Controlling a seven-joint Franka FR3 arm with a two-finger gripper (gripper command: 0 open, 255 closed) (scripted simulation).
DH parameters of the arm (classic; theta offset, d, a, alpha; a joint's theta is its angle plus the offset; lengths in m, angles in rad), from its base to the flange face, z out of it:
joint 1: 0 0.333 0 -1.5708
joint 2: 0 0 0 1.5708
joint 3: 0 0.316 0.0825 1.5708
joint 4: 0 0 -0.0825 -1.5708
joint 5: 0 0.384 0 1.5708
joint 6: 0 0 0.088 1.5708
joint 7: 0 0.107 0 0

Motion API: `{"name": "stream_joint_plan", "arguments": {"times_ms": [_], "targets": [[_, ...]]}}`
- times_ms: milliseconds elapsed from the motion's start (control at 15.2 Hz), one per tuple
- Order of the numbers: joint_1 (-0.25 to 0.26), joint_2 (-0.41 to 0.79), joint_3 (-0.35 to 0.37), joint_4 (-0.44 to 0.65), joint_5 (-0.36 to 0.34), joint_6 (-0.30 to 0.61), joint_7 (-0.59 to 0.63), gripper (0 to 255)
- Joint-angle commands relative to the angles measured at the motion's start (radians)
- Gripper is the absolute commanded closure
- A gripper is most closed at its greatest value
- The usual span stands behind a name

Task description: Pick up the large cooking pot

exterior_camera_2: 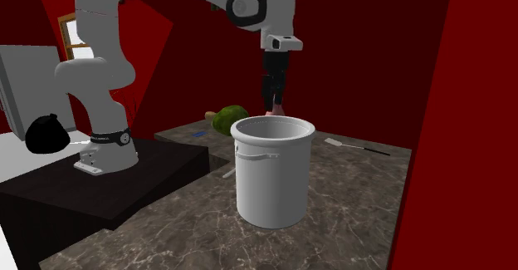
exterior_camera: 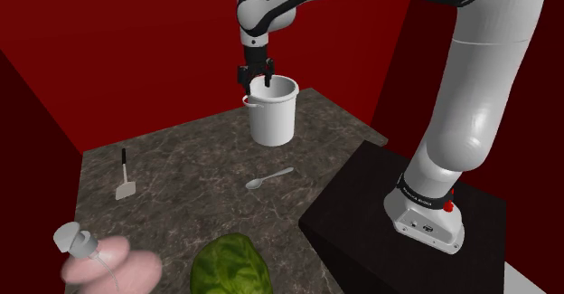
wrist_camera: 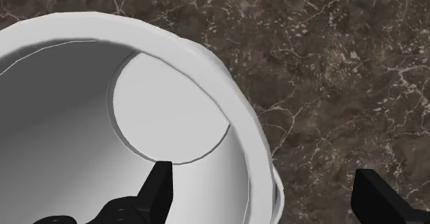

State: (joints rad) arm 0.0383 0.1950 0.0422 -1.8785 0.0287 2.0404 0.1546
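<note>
claw (wrist_camera: 262, 174) spread wide, holding nothing, straddling the rim of the white pot (exterior_camera: 273, 120) near the tabletop's (exterior_camera: 190, 193) far corner. risks tilting the pot on a one-sided rim pinch, or slipping off the smooth wall.

white pot (wrist_camera: 69, 119) cropped, green vegetable (exterior_camera: 230, 267) cropped

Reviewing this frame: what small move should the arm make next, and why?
Probably lower slightly, then close. The tool stands open astride the white pot at its rim, one finger inside, one outside, neither touching the wall, so the pot is not yet held.
</note>
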Motion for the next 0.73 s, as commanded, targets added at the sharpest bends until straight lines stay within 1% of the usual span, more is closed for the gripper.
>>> {"name": "stream_joint_plan", "arguments": {"times_ms": [0,66,528,660], "targets": [[0.003,0.080,0.003,0.083,0.002,-0.002,0.002,0],[0.005,0.119,0.004,0.124,0.002,-0.005,0.002,0],[0.005,0.157,0.003,0.081,0.002,0.076,0.000,0],[0.006,0.160,0.003,0.078,0.002,0.083,0.000,0]]}}
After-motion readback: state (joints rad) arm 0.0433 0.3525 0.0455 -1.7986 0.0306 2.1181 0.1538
